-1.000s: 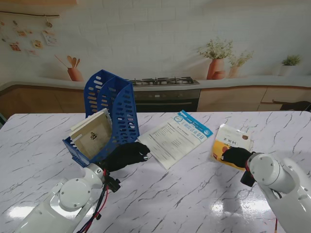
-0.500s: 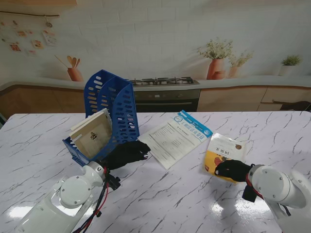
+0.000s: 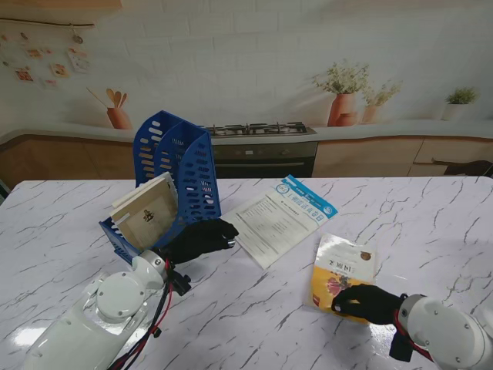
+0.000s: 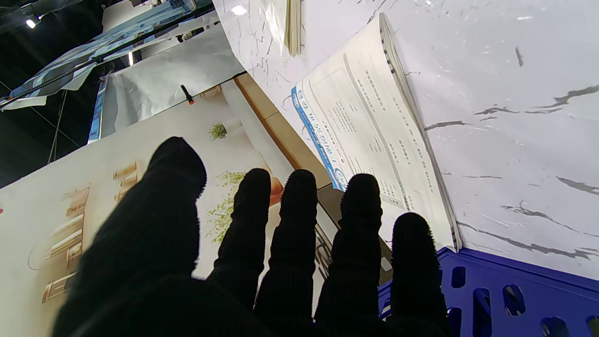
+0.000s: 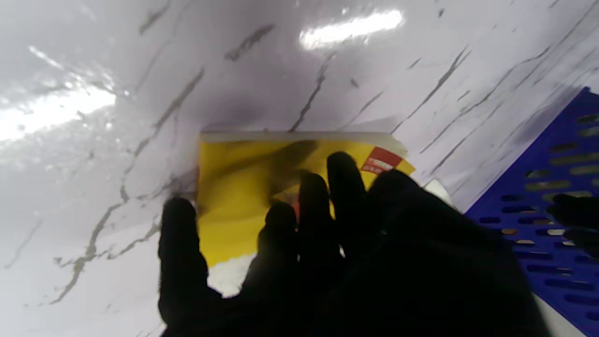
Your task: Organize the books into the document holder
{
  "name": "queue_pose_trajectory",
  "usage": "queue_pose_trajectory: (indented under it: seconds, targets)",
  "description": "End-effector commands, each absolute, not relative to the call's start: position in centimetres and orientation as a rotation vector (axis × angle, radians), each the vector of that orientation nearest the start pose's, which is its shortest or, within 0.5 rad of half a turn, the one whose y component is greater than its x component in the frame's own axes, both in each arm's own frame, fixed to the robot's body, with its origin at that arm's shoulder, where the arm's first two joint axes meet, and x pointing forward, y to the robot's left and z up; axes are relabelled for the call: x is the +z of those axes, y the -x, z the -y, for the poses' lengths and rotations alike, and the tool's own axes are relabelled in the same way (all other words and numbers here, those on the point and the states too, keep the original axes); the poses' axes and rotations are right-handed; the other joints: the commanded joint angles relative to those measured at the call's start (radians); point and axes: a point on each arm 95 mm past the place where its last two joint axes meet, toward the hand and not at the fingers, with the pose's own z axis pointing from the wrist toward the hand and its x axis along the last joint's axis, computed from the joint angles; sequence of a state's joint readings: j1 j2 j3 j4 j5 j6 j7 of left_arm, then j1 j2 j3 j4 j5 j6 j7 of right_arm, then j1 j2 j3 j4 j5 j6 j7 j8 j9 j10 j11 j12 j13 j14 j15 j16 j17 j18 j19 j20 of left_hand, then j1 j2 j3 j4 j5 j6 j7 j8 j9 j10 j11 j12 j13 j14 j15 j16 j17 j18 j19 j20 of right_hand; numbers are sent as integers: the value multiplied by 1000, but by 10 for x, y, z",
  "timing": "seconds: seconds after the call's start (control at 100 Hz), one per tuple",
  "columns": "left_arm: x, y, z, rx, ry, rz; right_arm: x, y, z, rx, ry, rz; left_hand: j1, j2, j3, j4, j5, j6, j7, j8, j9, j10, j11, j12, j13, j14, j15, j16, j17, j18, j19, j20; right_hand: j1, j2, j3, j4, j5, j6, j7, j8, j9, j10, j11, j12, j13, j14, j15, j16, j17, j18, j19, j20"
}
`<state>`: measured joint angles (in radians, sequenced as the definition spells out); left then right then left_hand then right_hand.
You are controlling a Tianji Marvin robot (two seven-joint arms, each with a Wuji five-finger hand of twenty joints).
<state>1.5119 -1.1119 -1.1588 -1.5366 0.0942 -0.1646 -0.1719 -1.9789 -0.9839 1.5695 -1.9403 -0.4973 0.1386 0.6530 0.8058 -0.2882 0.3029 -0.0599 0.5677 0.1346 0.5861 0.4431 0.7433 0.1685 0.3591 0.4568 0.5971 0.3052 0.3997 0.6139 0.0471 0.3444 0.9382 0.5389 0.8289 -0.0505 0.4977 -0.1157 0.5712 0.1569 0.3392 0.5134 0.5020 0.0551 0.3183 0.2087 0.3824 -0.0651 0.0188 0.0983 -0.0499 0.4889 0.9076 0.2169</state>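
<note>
Right hand (image 3: 368, 302): nearest to me, low on the right of the counter (image 3: 431, 223). Black-gloved fingers (image 5: 344, 187) lie spread across the near end of the yellow book (image 3: 339, 271). The wrist view shows them flat on the yellow cover with gaps between them; whether anything is pinched under the cover I cannot tell. The book lies flat on the counter, slightly skewed, its far end toward the middle of the counter.

Left hand (image 3: 200, 237): on the left, farther from me than the right hand. Its fingers (image 4: 292, 220) are extended and slightly apart, closed on nothing. The hand sits just beside the near right wall of the blue document holder (image 3: 176, 173), between the holder and the white booklet (image 3: 279, 217). Contact with either is not clear from the stand view.

White booklet: flat on the counter mid-table, blue band along its far right edge, printed text facing up. Close to the yellow book.

Blue document holder: perforated walls, standing upright, far left of the work area. One beige book (image 3: 148, 212) already sits in its nearer compartment, leaning, cover toward me.
</note>
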Motion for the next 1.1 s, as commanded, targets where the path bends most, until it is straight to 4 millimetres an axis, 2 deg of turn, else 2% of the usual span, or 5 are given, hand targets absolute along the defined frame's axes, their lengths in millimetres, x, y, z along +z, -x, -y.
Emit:
queue_pose_trajectory:
  seconds: [0.0, 0.22, 0.45, 0.75, 1.09]
  targets:
    - [-332, -402, 35, -2168, 1984, -1258, -341, -273, 63, -1360, 2331, 1843, 22, 40, -42, 24, 8, -9, 1, -5, -9, 0, 17, 4, -16, 9, 18, 3, -19, -25, 6, 2, 19, 9, -19, -14, 38, -9, 35, -13, 42, 37, 23, 10, 111, 47, 140, 54, 5, -489, 13, 4]
    - [-331, -404, 34, -2157, 1982, -1255, -313, -279, 60, -1666, 2379, 1778, 22, 40, -44, 24, 9, -10, 2, -4, -9, -2, 16, 4, -15, 7, 17, 2, -21, -25, 2, 1, -26, -24, -28, -16, 74, -36, 79, -21, 107, 35, 23, 9, 162, 59, 160, 65, 39, -443, 50, 24]
    - [-329, -404, 31, -2142, 1978, -1247, -299, -318, 65, -1862, 2438, 1733, 21, 41, -46, 24, 9, -11, 2, -4, -8, -1, 16, 4, -12, 6, 17, 2, -21, -25, 1, 2, -38, -42, -25, -10, 90, -32, 94, -24, 132, 48, 17, 8, 183, 79, 169, 71, 47, -452, 71, 38]
    - [-332, -401, 29, -2102, 1997, -1237, -334, -362, 66, -1715, 2474, 1749, 23, 43, -49, 25, 10, -11, 3, -4, -9, -1, 16, 4, -12, 8, 17, 3, -22, -26, 0, 3, -28, -22, 2, -9, 72, -14, 85, -32, 102, 59, 10, 8, 158, 80, 150, 63, 24, -474, 64, 39]
    - [-331, -398, 30, -2085, 1998, -1226, -360, -356, 50, -1558, 2286, 1802, 25, 49, -54, 26, 11, -9, 3, -5, -7, 0, 17, 4, -13, 8, 19, 4, -23, -26, -2, 4, -15, -13, 15, -11, 56, -16, 82, -40, 76, 39, 20, 14, 133, 50, 144, 61, 3, -503, 34, 27]
